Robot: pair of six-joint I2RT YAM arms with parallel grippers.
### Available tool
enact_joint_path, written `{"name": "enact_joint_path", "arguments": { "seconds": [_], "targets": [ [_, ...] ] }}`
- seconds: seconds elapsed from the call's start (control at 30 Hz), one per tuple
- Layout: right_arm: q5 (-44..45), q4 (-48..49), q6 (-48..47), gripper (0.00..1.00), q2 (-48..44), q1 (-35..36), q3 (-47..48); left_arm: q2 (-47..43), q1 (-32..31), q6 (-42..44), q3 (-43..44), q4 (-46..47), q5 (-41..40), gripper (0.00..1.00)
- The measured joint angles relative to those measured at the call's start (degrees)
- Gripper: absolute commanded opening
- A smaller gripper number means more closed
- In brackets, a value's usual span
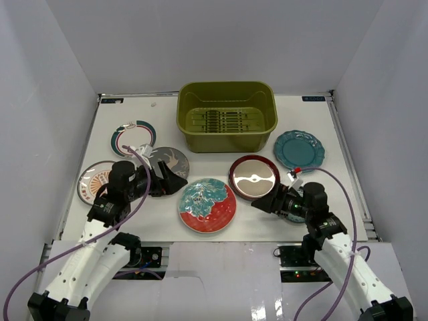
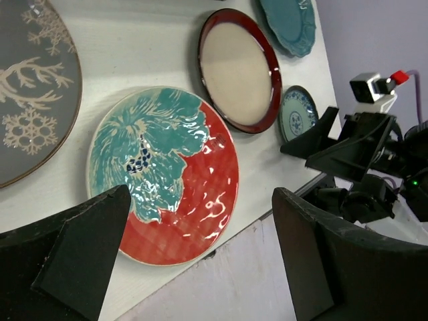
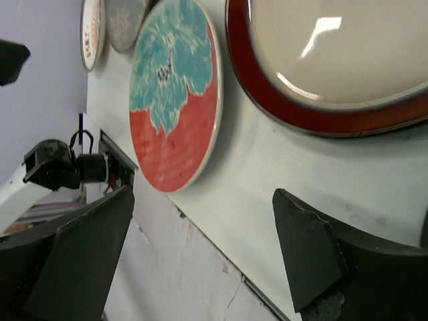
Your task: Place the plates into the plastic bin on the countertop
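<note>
The olive-green plastic bin stands at the back centre of the white countertop with no plate in it. On the countertop lie the white striped-rim plate, grey plate, orange-patterned plate, red-teal floral plate, dark red plate and teal scalloped plate. A small teal plate shows in the left wrist view beside the right arm. My left gripper is open and empty, just left of the floral plate. My right gripper is open and empty, near the dark red plate's front edge.
White walls enclose the countertop on three sides. Metal rails run along its edges, and the front edge lies just below both grippers. The right arm shows in the left wrist view and the left arm in the right wrist view.
</note>
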Motion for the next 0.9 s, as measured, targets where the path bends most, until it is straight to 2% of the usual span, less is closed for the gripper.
{"name": "enact_joint_path", "arguments": {
  "seconds": [0.1,0.2,0.37,0.67,0.77,0.8,0.87,0.9],
  "targets": [
    [2.6,6.2,5.3,0.84,0.9,6.5,-6.2,0.9,0.0,-2.0,-0.9,-1.0,-1.9,0.97],
    [6.0,12.8,9.5,0.82,6.1,13.0,-9.3,2.2,0.0,-6.3,-3.0,-3.3,-5.8,0.96],
    [13.7,27.4,14.6,0.79,19.9,22.7,-9.4,3.8,0.0,-14.3,-5.6,-8.6,-13.8,0.94],
    [28.1,50.0,22.6,0.63,39.8,34.4,-8.1,-0.7,0.0,-26.7,-9.7,-12.3,-26.8,0.94],
    [30.7,55.1,24.4,0.51,46.5,36.0,-6.7,-1.3,0.0,-29.5,-13.0,-11.3,-30.6,0.94],
    [31.1,57.4,25.3,0.42,48.7,36.2,-6.7,-1.1,0.0,-30.3,-14.1,-11.0,-31.6,0.94],
    [32.0,60.2,26.4,0.32,51.5,36.4,-6.7,-0.3,0.0,-31.8,-16.2,-10.0,-33.5,0.94],
    [32.4,60.8,26.8,0.16,52.4,36.4,-6.8,0.5,0.0,-32.5,-17.0,-9.5,-34.4,0.94]
  ]
}}
